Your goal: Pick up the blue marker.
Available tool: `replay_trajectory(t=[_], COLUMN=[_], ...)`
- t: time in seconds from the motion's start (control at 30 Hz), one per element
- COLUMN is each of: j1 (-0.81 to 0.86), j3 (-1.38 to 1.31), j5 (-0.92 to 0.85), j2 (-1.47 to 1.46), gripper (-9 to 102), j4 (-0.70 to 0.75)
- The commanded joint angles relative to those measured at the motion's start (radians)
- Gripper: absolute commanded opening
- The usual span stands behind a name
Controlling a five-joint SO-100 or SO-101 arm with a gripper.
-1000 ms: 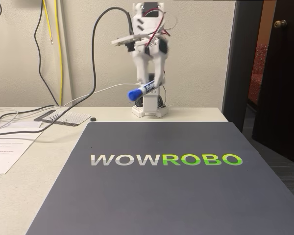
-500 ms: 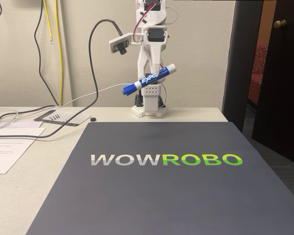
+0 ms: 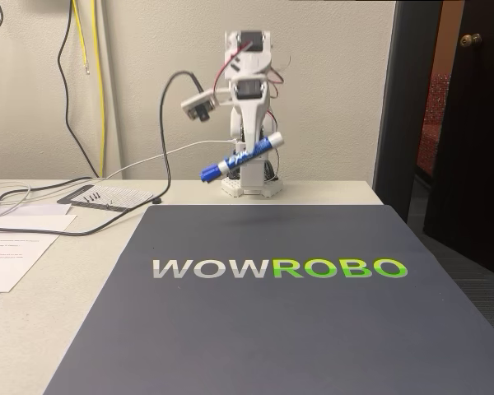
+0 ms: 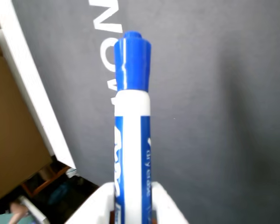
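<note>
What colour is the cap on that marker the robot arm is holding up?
Blue. The cap of the blue marker shows best in the wrist view, above its white barrel.

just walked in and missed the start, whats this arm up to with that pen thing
The small white arm at the back of the table has its gripper shut on the blue marker and holds it in the air, above the table and clear of the dark WOWROBO mat. In the fixed view the marker hangs tilted, blue cap down to the left. The wrist view shows the marker sticking out from between the jaws, with the mat below it. So the pickup looks done.
</note>
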Motion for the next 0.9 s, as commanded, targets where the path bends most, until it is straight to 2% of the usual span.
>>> replay_trajectory(t=[0.0,0.13,0.3,0.57,0.87], j1=[0.008,0.015,-0.003,-0.035,-0.052], j3=[0.130,0.190,0.328,0.408,0.410], j5=[0.008,0.008,0.031,0.060,0.025], j2=[0.104,0.141,0.258,0.391,0.451], gripper=[0,0,0,0,0], j4=[-0.063,-0.089,-0.196,-0.318,-0.364])
